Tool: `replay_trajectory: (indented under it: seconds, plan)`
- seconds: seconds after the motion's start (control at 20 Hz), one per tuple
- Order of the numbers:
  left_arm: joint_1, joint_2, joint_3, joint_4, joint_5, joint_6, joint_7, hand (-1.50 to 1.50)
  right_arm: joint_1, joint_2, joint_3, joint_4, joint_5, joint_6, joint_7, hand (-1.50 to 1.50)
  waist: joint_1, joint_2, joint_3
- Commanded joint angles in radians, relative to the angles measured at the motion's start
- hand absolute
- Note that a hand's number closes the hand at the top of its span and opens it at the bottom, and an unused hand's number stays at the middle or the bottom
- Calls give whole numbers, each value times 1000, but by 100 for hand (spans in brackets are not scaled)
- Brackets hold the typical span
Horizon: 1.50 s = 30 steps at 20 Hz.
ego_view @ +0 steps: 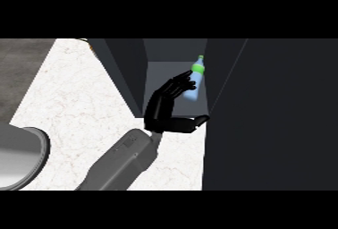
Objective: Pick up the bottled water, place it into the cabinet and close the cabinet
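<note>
The water bottle [192, 91], pale blue with a green top, stands a little tilted inside the open dark cabinet [162, 74], against its right side. My left hand [165, 107] reaches into the cabinet's opening from the lower left. Its fingers [179, 85] are bent, and their tips touch the bottle's left side. The thumb [196, 120] sticks out to the right, below the bottle and apart from it. The right hand does not show.
The cabinet's door [271, 112] stands open as a large dark panel filling the right of the view. White marbled counter [86, 103] lies to the left. A grey round container [20, 156] sits at the lower left.
</note>
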Motion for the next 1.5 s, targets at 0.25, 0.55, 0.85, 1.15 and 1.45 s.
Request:
replay_trajectory:
  seconds: [0.25, 0.55, 0.85, 1.15, 1.45]
  plan:
    - [387, 164, -99, -410, -27, 68, 13, -150, 53, -43, 16, -180, 75, -51, 56, -150, 32, 1, 0]
    - [649, 342, -90, -587, -12, -18, -90, -150, 31, -161, 30, -120, 145, 20, 28, 150, 37, 0, -1]
    - [769, 486, -91, -727, -9, -107, -122, -150, -79, -310, 48, -158, 241, 103, 57, 150, 66, -7, -5]
    - [898, 613, -6, -754, 18, -204, -223, -150, -195, -332, 100, -198, 254, 72, 129, 150, 76, 3, -10]
    - [1009, 758, 80, -809, 64, -329, -278, -150, -279, -311, 237, -199, 201, 39, 275, 150, 88, 12, -9]
